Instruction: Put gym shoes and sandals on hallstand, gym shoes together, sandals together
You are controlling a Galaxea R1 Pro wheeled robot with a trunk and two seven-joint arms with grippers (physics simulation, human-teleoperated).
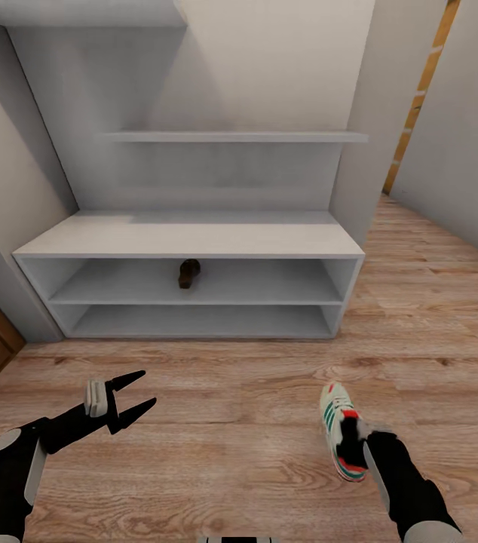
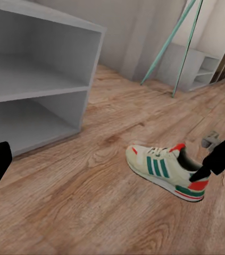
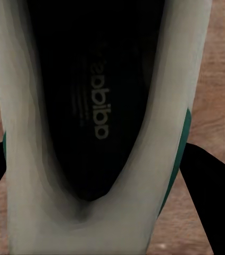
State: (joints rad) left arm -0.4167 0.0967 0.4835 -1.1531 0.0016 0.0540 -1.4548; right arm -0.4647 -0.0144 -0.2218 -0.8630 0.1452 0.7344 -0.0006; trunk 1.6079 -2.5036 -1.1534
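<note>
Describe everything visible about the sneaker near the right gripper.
The sneaker is a white low shoe with green side stripes, red-orange tongue and heel patches and a dark insole bearing printed lettering. It sits upright, sole down on the wood floor in front of the shoe rack, toe toward the rack. The right gripper is at its heel opening, one finger on each side of the heel.

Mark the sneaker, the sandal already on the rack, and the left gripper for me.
sneaker (image 1: 336, 422), head view, on its striped side
sandal (image 1: 188, 274), head view, on its dark upper, on the upper low shelf
left gripper (image 1: 139, 391), head view, midway between its fingertips
</note>
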